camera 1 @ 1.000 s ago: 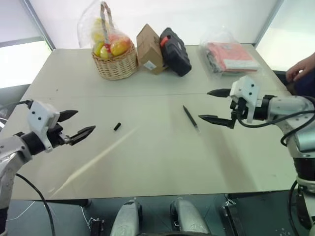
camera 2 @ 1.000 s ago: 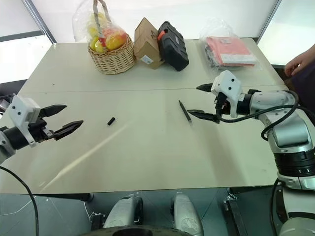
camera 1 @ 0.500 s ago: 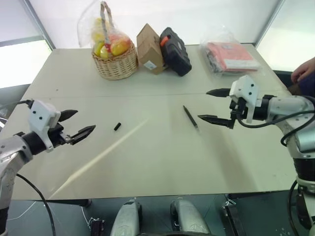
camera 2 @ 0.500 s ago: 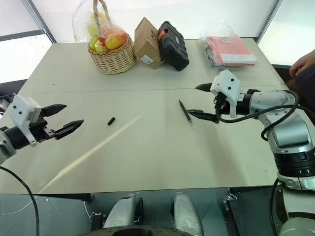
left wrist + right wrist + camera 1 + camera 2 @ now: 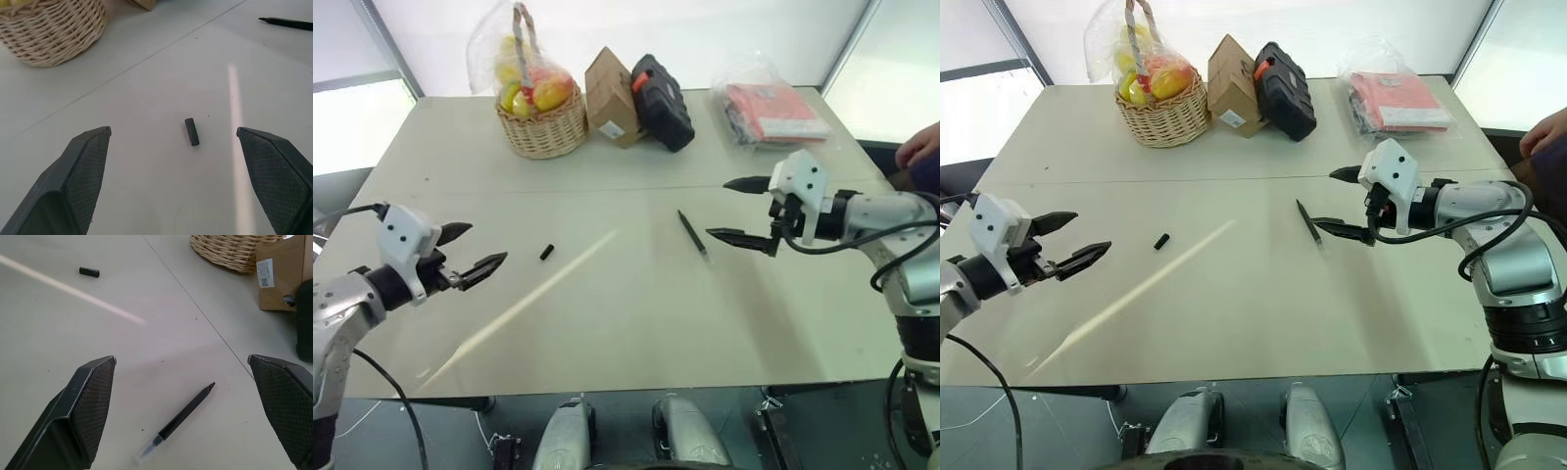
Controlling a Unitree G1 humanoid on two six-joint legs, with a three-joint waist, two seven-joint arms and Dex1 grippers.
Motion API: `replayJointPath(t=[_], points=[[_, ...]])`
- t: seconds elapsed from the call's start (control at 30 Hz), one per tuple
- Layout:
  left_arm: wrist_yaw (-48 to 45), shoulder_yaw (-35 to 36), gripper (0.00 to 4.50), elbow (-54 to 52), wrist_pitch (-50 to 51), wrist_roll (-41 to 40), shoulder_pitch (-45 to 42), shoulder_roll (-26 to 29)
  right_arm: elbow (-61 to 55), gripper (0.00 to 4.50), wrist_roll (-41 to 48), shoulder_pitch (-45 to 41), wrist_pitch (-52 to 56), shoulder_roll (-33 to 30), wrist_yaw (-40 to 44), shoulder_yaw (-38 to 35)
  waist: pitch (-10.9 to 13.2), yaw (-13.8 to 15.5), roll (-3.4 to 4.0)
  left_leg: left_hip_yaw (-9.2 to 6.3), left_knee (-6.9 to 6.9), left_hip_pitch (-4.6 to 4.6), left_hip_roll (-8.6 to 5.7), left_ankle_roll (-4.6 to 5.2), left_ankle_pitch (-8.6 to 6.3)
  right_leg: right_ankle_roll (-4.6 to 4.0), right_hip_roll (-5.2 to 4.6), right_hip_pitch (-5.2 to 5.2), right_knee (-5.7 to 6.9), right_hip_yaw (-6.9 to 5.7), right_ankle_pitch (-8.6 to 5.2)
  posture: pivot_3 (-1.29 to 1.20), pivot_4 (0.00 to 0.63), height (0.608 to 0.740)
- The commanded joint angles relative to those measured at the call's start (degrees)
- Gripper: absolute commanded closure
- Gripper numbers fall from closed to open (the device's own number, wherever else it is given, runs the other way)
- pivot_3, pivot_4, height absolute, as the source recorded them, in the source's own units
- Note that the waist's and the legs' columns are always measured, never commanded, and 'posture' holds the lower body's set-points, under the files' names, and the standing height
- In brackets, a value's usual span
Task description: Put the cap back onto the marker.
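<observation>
The cap (image 5: 546, 253), a tiny black cylinder, lies on the pale table (image 5: 607, 323) left of centre. My left gripper (image 5: 487, 245) hovers open just left of it, fingers pointing at it; the left wrist view has the cap (image 5: 191, 132) lying ahead between the spread fingertips. The marker (image 5: 692, 234), a thin dark stick, lies bare on the table right of centre. My right gripper (image 5: 717, 208) is open beside it, just to its right and above the table. In the right wrist view the marker (image 5: 181, 416) lies between the open fingers, with the cap (image 5: 89, 271) far beyond.
Along the far edge stand a wicker basket (image 5: 543, 122) of fruit, a cardboard box (image 5: 610, 98), a black case (image 5: 661, 103) with an orange latch and a bagged red item (image 5: 773, 113). A person's hand (image 5: 922, 147) shows at the right edge.
The person's hand at the right edge has drawn back a little. Both grippers stay open in the same places; cap and marker have not moved.
</observation>
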Motion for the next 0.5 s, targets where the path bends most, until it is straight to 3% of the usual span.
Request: replayJointPath(t=[0.03, 0.2, 0.5], points=[[-0.1, -0.2, 0.21, -0.5, -2.0, 1.8, 0.3, 0.2, -3.6, 0.03, 1.6, 0.3, 1.0, 0.2, -0.5, -1.6, 0.0, 0.0, 0.0, 0.0, 0.0, 0.0, 0.0, 0.0, 0.0, 0.0, 0.0, 0.0, 0.0, 0.0, 0.0, 0.0, 0.15, 0.74], [1.7, -4.2, 0.21, 3.6, -5.6, 5.4, -2.2, -2.9, -8.5, 0.03, 4.3, 3.5, 4.5, 1.4, -2.3, -2.6, 0.0, 0.1, 0.0, 0.0, -0.01, 0.0, -0.01, 0.0, 0.0, 0.0, -0.02, 0.0, 0.0, 0.0, 0.0, 0.0, 0.15, 0.74], [7.3, -13.7, 0.21, 17.0, -15.4, 13.8, -10.5, -14.1, -13.5, 0.03, 5.1, 7.9, 6.9, 3.5, -6.3, -2.6, 0.0, 0.1, -0.02, 0.01, 0.04, -0.03, -0.08, 0.0, 0.0, 0.07, -0.05, 0.04, -0.01, 0.0, 0.04, 0.0, 0.15, 0.74]])
